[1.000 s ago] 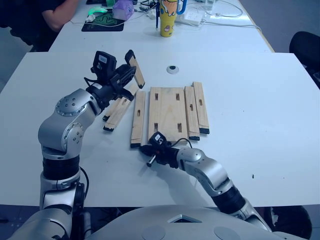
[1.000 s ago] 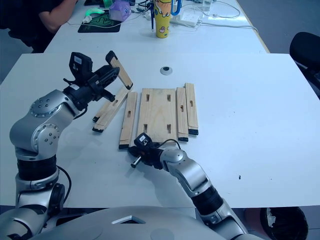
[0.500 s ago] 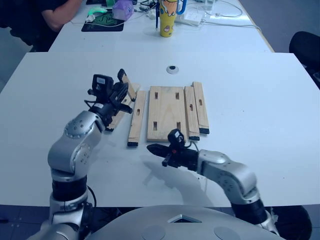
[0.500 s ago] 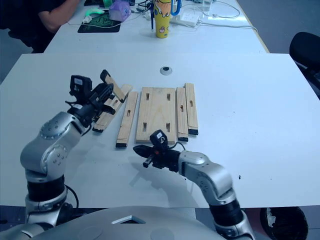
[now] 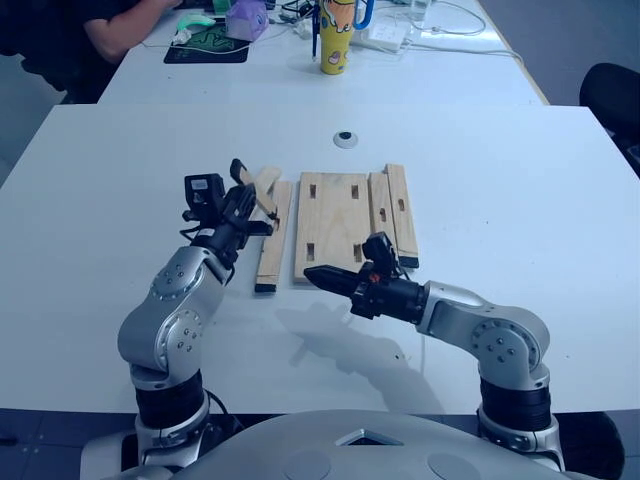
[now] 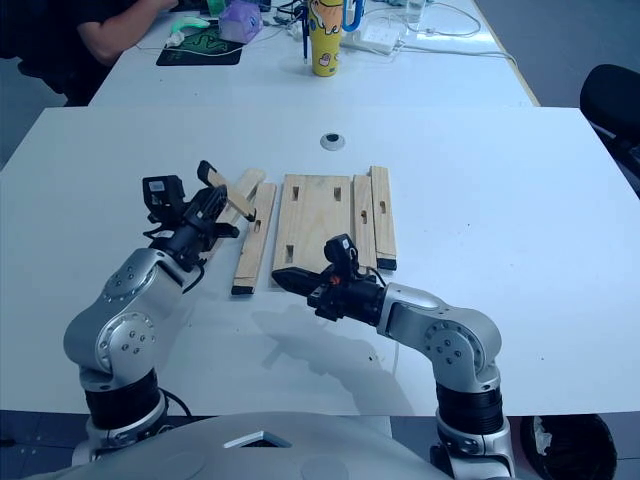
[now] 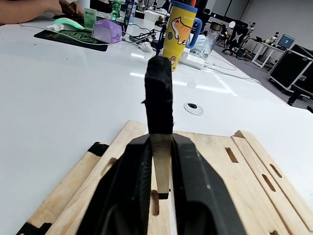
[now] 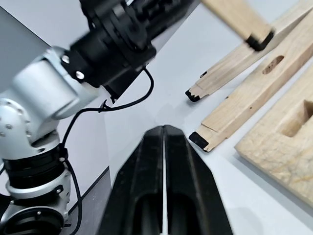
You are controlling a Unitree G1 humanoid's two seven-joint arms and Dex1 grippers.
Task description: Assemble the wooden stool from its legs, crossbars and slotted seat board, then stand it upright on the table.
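Left wrist view: left pincer (image 7: pixel 160 143) grips half-hidden crossbar (image 7: pixel 159 95); right pincer (image 8: pixel 164 130) closed.

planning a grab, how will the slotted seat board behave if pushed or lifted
The slotted seat board looks like solid wood, so probably stiff, not floppy. Lying flat on the table, it would likely slide when pushed, not roll or tip. Its low edge may be hard to pinch.
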